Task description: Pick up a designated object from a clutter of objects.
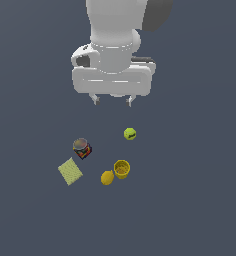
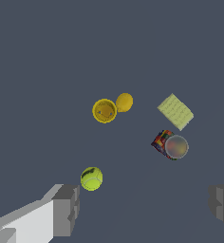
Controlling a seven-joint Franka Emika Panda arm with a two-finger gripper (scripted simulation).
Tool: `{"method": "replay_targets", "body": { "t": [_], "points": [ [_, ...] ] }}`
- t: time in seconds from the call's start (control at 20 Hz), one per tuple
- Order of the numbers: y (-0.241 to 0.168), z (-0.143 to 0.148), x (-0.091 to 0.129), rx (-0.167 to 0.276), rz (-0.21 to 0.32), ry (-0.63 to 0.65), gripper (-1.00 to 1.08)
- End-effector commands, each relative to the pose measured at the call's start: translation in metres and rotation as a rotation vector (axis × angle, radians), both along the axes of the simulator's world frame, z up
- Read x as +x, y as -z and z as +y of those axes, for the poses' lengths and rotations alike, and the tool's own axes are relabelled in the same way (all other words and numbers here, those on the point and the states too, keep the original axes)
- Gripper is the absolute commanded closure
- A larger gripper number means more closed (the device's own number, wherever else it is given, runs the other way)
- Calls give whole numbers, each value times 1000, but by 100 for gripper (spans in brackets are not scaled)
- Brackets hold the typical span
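Yellow cup (image 1: 122,169), small, round, hollow, open mouth up, tapering toward its base: sits upright on the dark grey floor (image 1: 200,200), just beside a solid yellow lemon (image 1: 107,177), perhaps touching it, with the lemon on the side toward the exterior view's left. Lies below and out ahead of the pale grey parallel-finger gripper (image 1: 112,100), which hangs high over the scene, fingers spread wide, holding nothing. In the exterior view, shows lower in the picture than the fingertips (image 1: 96,100) and a little toward the exterior view's right of their midline.

Between gripper and cup: a small yellow-green ball (image 1: 130,133), nearer the fingers than the cup, well apart from it. Off toward the exterior view's left: a dark round jar with a red-and-black label (image 1: 82,148), standing upright, and a flat pale-green square pad (image 1: 70,171), both clear of the cup.

From the wrist view: cup (image 2: 104,111) seen straight down its mouth, lemon (image 2: 124,102) against its rim, ball (image 2: 91,179) close by one finger pad (image 2: 66,209), jar (image 2: 171,145) and pad (image 2: 175,111) off to the other side.

Being round, no long axis to align with. Judged need: travel past the ball, centre over the cup, then descend. Likely best to span the cup on the line that keeps both fingers off the lemon, since the lemon crowds one side. Risk: nudging the lemon, or closing on it instead.
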State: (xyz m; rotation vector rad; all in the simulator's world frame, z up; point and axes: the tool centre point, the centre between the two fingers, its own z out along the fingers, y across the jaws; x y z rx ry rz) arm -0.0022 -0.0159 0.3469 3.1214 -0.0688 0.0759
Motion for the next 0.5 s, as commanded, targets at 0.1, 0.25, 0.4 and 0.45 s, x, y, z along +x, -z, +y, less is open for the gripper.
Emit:
{"method": "replay_targets", "body": {
  "t": [0.1,0.25,0.4,0.45],
  "points": [
    [0,-2,0,-2,-1,0,-92],
    [1,-10,1,-14,-5,1,-92],
    [1,-20,1,-27,-9,-1,-92],
    [1,-22,1,-29,-10,-2,-92]
  ]
}}
